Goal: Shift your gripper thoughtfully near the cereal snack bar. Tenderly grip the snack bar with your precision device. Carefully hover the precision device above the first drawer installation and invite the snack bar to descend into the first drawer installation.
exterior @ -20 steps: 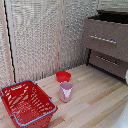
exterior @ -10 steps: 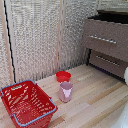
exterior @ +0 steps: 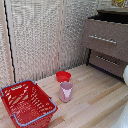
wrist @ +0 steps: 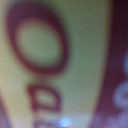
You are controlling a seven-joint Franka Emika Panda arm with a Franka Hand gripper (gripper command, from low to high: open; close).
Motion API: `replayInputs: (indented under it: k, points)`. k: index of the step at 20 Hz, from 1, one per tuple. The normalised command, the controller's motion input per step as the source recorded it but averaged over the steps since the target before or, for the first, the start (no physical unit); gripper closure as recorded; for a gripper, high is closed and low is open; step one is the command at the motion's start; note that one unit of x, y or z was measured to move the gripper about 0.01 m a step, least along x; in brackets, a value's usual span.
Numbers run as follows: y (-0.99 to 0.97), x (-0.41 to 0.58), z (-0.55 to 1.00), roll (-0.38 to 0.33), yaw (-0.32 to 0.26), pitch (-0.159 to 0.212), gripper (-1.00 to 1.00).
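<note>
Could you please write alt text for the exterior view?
A red basket, a pink cup and a red bowl sit on a wooden floor before a brown drawer unit with its top drawer open.

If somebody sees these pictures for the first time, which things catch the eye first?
The red shopping basket at the exterior view's left stands out first, with a pink cup and a red bowl beside it on the wooden floor. At the exterior view's right is the open brown drawer. The wrist view shows only blurred yellow packaging with dark red letters.
</note>
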Motion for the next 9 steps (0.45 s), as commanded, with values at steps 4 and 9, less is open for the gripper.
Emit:
replayInputs:
  k: [4,9]
  points:
    - [-0.09,0.101,0.01,-0.012,0.035,0.018,-1.0]
    - [0.04,0.147,0.1,-0.008,-0.013,0.05,-1.0]
